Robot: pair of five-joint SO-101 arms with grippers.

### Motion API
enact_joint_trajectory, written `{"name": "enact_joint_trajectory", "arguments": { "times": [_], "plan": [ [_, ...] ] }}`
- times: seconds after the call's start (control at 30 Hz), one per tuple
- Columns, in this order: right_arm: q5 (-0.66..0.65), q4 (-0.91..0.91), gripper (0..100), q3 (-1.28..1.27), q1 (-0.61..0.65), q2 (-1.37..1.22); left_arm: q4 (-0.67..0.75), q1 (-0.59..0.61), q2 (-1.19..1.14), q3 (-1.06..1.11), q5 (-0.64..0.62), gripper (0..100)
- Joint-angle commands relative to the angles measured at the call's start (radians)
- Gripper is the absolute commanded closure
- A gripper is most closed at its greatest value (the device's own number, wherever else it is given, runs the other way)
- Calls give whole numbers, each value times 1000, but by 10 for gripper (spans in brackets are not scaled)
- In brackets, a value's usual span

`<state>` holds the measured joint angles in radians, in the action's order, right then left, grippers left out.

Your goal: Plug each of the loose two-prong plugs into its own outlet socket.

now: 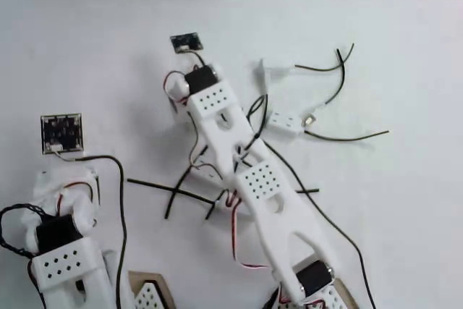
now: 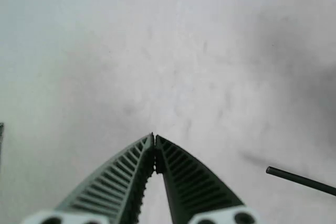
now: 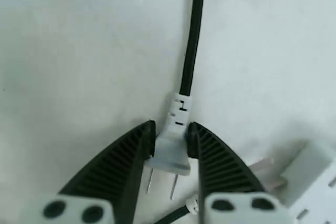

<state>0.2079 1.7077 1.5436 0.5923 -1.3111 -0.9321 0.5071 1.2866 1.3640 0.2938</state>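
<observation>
White tabletop (image 1: 405, 200) runs across the high view, strewn with black cords (image 1: 340, 137). On it, the right arm (image 1: 260, 179) stretches from the near edge toward the middle of the table, and the left arm (image 1: 65, 255) sits folded at the near left corner. A white outlet socket (image 1: 283, 125) lies just beyond the right arm, a second outlet socket (image 1: 273, 70) lies a little farther back, and cords run up to both. Whether any plug is seated in either I cannot tell from here. Two small dark square boards (image 1: 61, 133) lie apart from the sockets. In the left wrist view, the left gripper (image 2: 154, 138) hangs over bare table, its ribbed fingers pressed together on nothing, with one loose black cord end (image 2: 299, 180) nearby. In the right wrist view, the right gripper (image 3: 170, 125) pinches a white two-prong plug (image 3: 170, 150) by its body. The plug's cord (image 3: 191, 35) trails away across the table, and both prongs (image 3: 173, 186) are bare and point back toward the wrist. A white socket block (image 3: 315, 174) lies just beside this gripper but apart from the plug. By my reading, this plug is grasped but not yet inserted, so lining up the prongs and pushing them home remains to be done.
</observation>
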Motion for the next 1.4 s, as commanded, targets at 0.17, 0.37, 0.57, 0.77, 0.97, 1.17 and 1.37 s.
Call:
{"name": "enact_joint_trajectory", "arguments": {
  "times": [0.17,0.37,0.57,0.77,0.97,1.17,1.37],
  "plan": [
    [-20,15,886,20,-27,107,25,10,15,-5,12,973],
    [-21,18,885,2,-27,125,25,10,15,-5,12,973],
    [-15,15,882,-196,-19,242,25,10,15,-5,14,973],
    [-14,7,882,-224,-58,292,25,8,15,-5,14,973],
    [-12,-54,882,-219,-59,203,25,7,15,-5,14,973],
    [37,-61,882,-216,4,143,25,7,15,-5,14,973],
    [49,-74,882,-216,18,102,25,7,15,-3,14,973]
  ]
}}
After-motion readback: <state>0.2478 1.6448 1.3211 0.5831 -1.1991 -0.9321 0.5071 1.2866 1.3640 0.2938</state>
